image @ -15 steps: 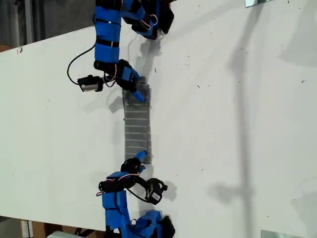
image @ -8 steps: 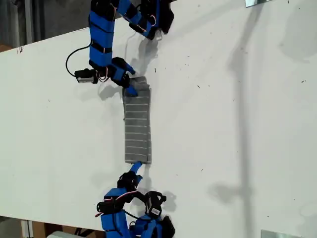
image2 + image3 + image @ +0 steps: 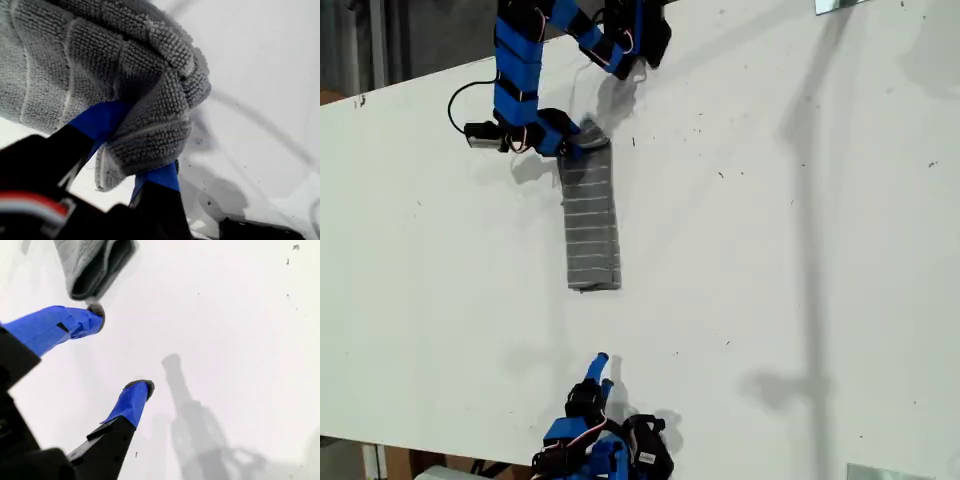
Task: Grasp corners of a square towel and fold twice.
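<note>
My second pincer (image 3: pixel 601 372) sits at about six o'clock in the exterior view, near the desk's (image 3: pixel 770 250) lower edge. It is spread wide and holds nothing, with only bare white surface between its blue-taped fingers (image 3: pixel 131 399). It stands well apart from the closest end of the towel (image 3: pixel 591 215).

The towel, already folded into a long narrow strip, lies a little left of centre in the exterior view. It runs from that free end up toward twelve o'clock. The second wrist view shows this end (image 3: pixel 95 265) as a rolled, layered edge.

Furthest off, at about eleven o'clock, my first pincer (image 3: pixel 576 140) is clamped on the far end of the strip, with thick grey pile bunched between its blue fingers (image 3: pixel 102 122).

The likely trouble is that only one end is held. If that arm drags or lifts, the loose end could slide, skew or open out, spoiling the fold. The bunched grip may also let a layer slip free.

I can read no brand, label or writing anywhere.
</note>
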`<state>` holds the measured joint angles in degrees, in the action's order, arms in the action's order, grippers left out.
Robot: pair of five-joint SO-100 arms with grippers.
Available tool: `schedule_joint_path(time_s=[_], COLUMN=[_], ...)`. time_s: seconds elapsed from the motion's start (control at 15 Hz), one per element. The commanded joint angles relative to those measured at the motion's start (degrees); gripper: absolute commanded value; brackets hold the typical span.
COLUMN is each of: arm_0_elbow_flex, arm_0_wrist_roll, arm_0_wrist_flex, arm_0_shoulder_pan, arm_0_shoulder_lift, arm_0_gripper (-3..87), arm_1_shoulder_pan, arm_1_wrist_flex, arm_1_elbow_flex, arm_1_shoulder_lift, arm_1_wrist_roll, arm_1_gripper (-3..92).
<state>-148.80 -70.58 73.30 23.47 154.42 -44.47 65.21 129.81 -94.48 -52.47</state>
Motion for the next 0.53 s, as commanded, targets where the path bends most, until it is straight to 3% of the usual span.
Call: schedule_joint_path(time_s=[0.0,0.27,0.47], arm_0_elbow_flex=[-3.52,-14.94,-18.11], arm_0_wrist_roll=[-2.46,-7.47,-6.68], arm_0_wrist_flex=[0.44,7.82,8.26], arm_0_shoulder_pan=[0.18,-0.79,1.23], arm_0_shoulder_lift=[9.58,39.29,43.86], arm_0_gripper=[24.3,24.5,24.7], arm_1_shoulder_pan=[0.18,10.72,11.51], arm_1_wrist_flex=[0.44,13.36,21.09], arm_1_elbow_flex=[7.47,9.23,8.17], arm_1_shoulder_lift=[-12.13,-41.48,-58.71], arm_1_wrist_roll=[-4.48,-16.70,-18.19], arm_1_gripper=[-0.1,-0.1,-0.1])
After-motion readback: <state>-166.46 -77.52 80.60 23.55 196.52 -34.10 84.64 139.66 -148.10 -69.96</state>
